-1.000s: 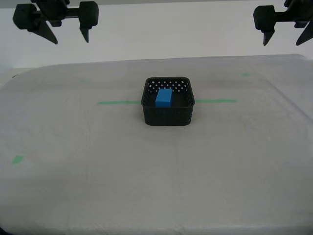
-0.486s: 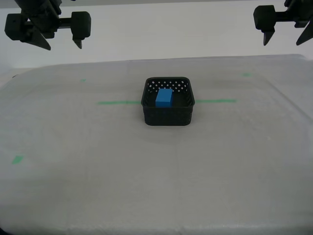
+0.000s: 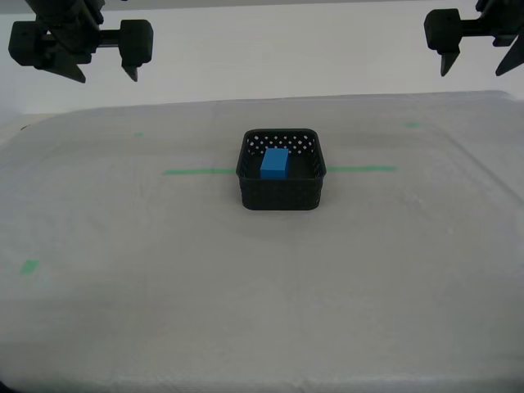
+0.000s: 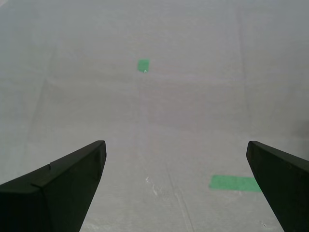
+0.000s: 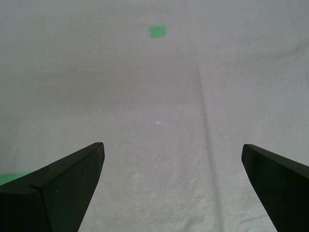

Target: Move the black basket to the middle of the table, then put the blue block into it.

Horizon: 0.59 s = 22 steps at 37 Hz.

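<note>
The black basket (image 3: 281,172) stands on the table (image 3: 164,311) at its middle, across the green tape line. The blue block (image 3: 274,162) lies inside the basket. My second gripper (image 3: 105,75) hangs open and empty high at the exterior view's left, far from the basket. Its wrist view shows its open fingers (image 4: 63,179) over bare cloth, a green mark (image 4: 143,65) and the tape's end (image 4: 231,182). My first gripper (image 3: 473,70) hangs open and empty high at the exterior view's right. Its wrist view shows its open fingers (image 5: 63,179) over cloth and a green mark (image 5: 158,31).
A thin green tape line (image 3: 196,171) runs across the table on both sides of the basket. Small green marks lie at the near left (image 3: 30,266), far left (image 3: 137,133) and far right (image 3: 412,124). A pale wall stands behind the table.
My second gripper moved a little toward the exterior view's left and slightly up a second ago, then stayed still. The basket, block and first gripper have not moved.
</note>
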Motion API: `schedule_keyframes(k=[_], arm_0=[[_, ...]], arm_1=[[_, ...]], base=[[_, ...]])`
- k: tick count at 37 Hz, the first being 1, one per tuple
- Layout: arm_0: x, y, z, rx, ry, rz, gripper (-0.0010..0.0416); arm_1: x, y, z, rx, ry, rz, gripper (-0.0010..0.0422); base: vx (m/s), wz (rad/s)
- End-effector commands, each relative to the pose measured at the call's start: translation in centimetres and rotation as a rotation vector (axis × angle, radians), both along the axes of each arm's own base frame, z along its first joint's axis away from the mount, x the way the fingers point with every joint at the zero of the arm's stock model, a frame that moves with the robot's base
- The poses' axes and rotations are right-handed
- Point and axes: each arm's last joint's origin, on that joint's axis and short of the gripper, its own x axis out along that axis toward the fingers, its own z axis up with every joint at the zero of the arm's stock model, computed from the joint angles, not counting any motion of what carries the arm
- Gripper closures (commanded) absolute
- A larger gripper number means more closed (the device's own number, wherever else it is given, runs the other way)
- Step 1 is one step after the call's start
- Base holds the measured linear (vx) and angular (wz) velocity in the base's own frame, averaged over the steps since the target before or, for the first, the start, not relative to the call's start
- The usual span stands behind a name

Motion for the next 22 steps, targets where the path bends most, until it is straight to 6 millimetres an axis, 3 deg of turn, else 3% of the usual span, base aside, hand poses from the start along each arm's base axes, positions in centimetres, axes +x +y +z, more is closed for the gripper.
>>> schedule_keyframes(k=[1, 22], arm_0=[[0.01, 0.03, 0.02, 0.000, -0.001, 0.001, 0.0007], [0.01, 0.03, 0.02, 0.000, -0.001, 0.001, 0.0007]], arm_1=[[0.02, -0.01, 0.07, 0.003, -0.004, 0.000, 0.0012], [0.02, -0.01, 0.07, 0.003, -0.004, -0.001, 0.0012]], base=[[0.000, 0.000], [0.000, 0.000]])
